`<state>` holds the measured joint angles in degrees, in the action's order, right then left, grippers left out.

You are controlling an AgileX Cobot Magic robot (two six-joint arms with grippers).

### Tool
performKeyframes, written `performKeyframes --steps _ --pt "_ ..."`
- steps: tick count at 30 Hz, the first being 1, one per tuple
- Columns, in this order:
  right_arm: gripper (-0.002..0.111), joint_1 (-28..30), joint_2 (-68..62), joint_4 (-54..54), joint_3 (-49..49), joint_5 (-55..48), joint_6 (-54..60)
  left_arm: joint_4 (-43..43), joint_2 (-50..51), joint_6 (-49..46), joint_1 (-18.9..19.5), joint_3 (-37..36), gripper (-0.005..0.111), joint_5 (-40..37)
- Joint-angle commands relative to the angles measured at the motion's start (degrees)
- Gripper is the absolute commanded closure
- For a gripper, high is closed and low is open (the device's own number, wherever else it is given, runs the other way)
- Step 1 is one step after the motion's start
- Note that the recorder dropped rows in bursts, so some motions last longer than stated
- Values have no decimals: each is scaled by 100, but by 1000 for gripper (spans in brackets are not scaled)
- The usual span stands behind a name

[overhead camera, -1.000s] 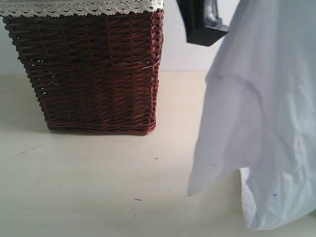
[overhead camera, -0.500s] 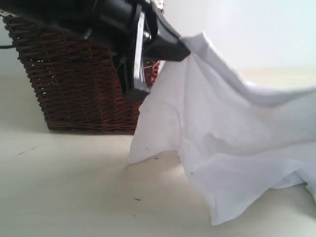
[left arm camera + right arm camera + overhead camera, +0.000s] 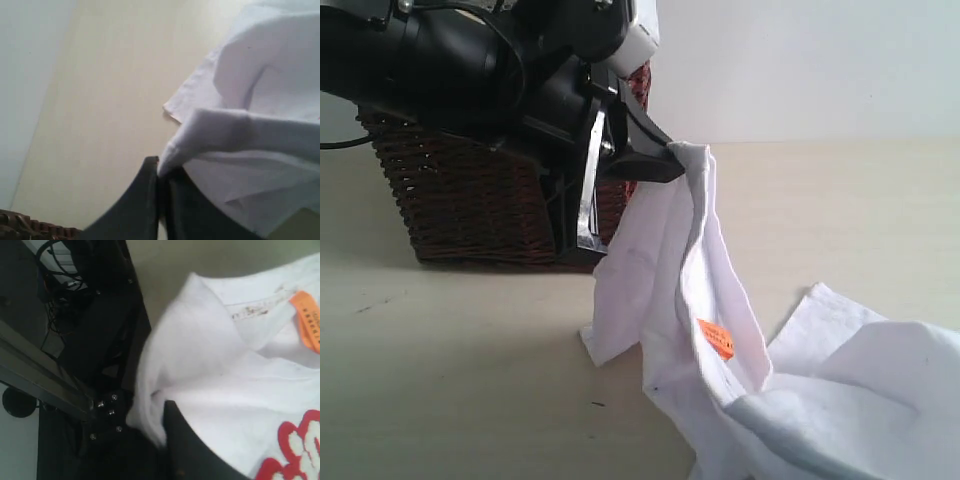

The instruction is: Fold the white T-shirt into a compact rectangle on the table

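Slack grows: the soft white cotton T-shirt point(image 3: 665, 270), stretched wide a moment ago, now droops onto the wide pale beige table point(image 3: 470, 380). Left gripper point(image 3: 676, 152) jaws pinch its edge aloft, and right gripper point(image 3: 161, 411) jaws clamp cloth too. Spreading it flat seems next.

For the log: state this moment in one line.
left gripper: shut on white T-shirt | right gripper: likewise | one end lifted, rest on table

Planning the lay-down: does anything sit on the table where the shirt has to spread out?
Only the wicker basket, standing on the table behind the left gripper, which pinches the white T-shirt; nothing else visible.
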<state>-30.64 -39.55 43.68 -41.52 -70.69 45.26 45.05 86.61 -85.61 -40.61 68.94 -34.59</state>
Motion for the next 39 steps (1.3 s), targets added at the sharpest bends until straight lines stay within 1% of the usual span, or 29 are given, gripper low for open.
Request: performKeyframes --steps 1,4,6,9,11,14,16,18,20,22,25,28,29,32,34,35,37,39 --pt "106 -2 -225 -102 67 73 -4 107 -66 -26 2 -24 107 97" --pt "97 -2 -448 -288 67 174 -221 107 -66 -4 2 -24 107 97" --pt "85 -2 -644 -500 67 405 -519 132 -66 38 2 -24 103 108" --pt "69 -2 -947 -648 67 538 -643 207 -66 75 13 -24 89 108" --pt "63 -2 -1104 -635 45 580 -643 219 -66 99 13 -24 78 120" --pt "63 -2 -1131 -675 -8 665 -643 205 -66 194 13 -24 63 120" --pt "63 -2 -1119 -765 -106 665 -657 205 -66 208 13 -24 57 120" --pt "63 -2 -1109 -1036 -228 708 -1000 189 -76 208 13 -24 54 133" --pt "63 -2 -1123 -1274 -256 810 -1323 121 -94 292 13 -24 53 133" --pt "63 -2 -1177 -1239 -245 787 -1372 40 -145 387 13 -24 53 133" --pt "63 -2 -1226 -1018 -234 621 -1181 -67 -272 592 13 -24 53 87" --pt "63 -2 -1215 -751 -234 556 -800 -321 -549 1034 13 -24 53 -94" --pt "61 -2 -1215 -713 -234 556 -752 -337 -658 1151 13 -24 53 -140" --pt "51 -2 -1191 -610 -234 572 -659 -327 -949 1365 13 -24 53 -187" --pt "47 -2 -1191 -625 -234 617 -659 -14 -1055 1412 13 -24 53 -323" --pt "47 -2 -1191 -691 -234 681 -670 174 -1066 1412 3 -24 53 -508" --pt "49 -2 -1176 -1245 -234 1017 -1241 554 -1020 1440 3 -47 53 -922" --pt "52 -2 -1176 -2523 -234 1455 -2500 930 -870 1528 3 -160 53 -1439"
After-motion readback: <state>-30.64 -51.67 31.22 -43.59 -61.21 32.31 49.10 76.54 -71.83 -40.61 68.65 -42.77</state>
